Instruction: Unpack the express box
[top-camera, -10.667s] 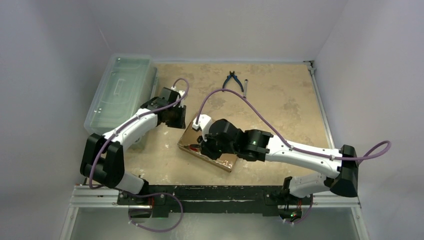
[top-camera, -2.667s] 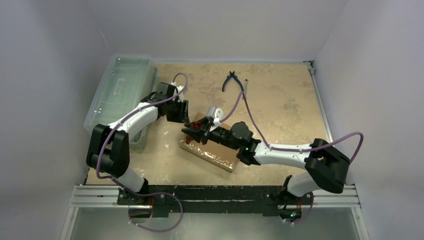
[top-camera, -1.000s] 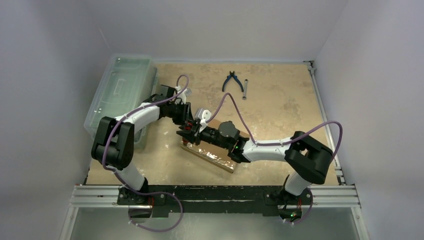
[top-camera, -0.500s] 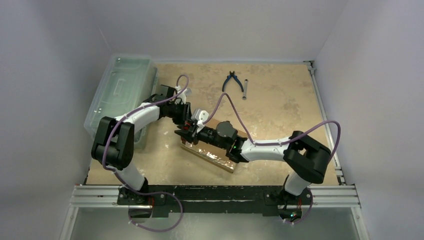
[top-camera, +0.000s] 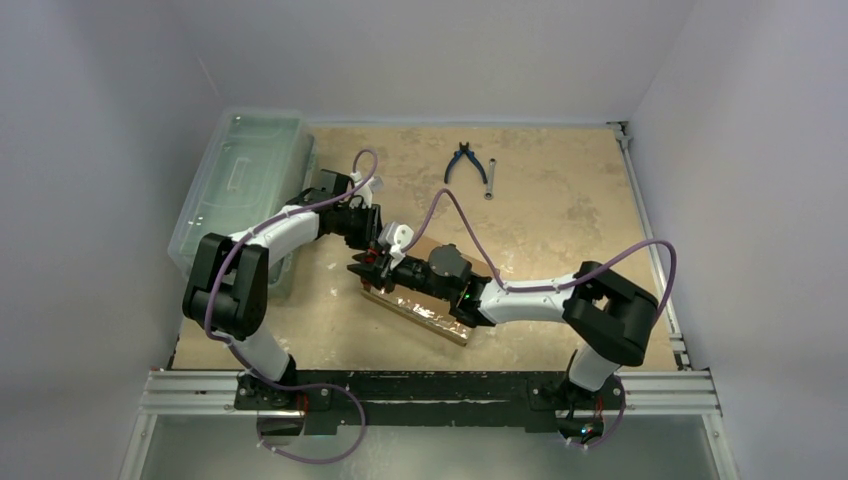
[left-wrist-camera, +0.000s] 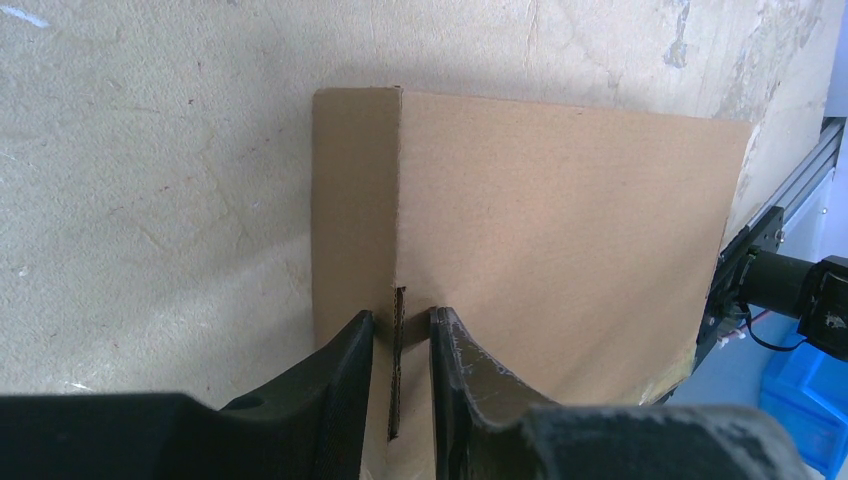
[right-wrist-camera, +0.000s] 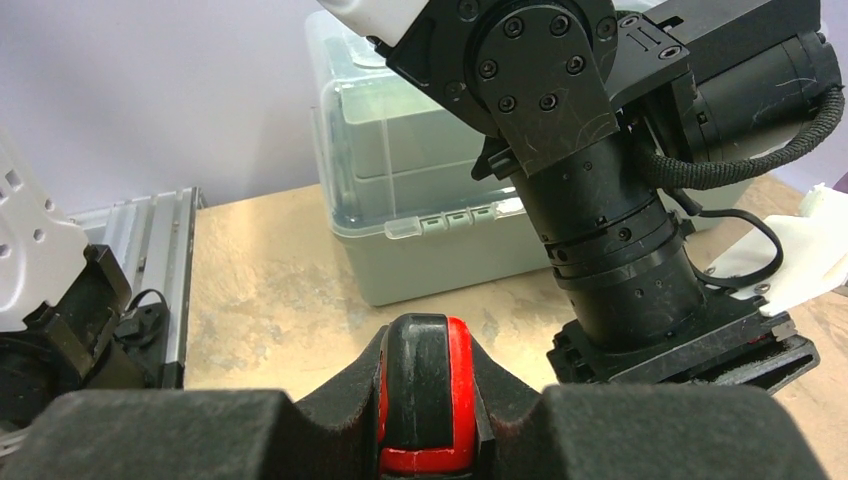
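Observation:
The express box (top-camera: 428, 313) is a flat brown cardboard mailer with shiny tape along its near edge, lying at the table's middle. It fills part of the left wrist view (left-wrist-camera: 560, 220). My left gripper (top-camera: 374, 238) is at the box's far left corner. Its jaws (left-wrist-camera: 402, 318) stand close together on either side of a raised cardboard edge. My right gripper (top-camera: 362, 268) reaches left over the box and is shut on a red and black tool (right-wrist-camera: 425, 390), which points toward the left arm's wrist (right-wrist-camera: 600, 200).
A large clear lidded plastic bin (top-camera: 240, 180) stands at the far left and shows in the right wrist view (right-wrist-camera: 420, 200). Blue-handled pliers (top-camera: 464, 160) and a small grey tool (top-camera: 489, 182) lie at the back. The metal frame rail (top-camera: 430, 385) runs along the near edge.
My right gripper has slid a little further left over the box with the tool in it, and the right arm has stretched out. The left gripper has stayed at the box's corner.

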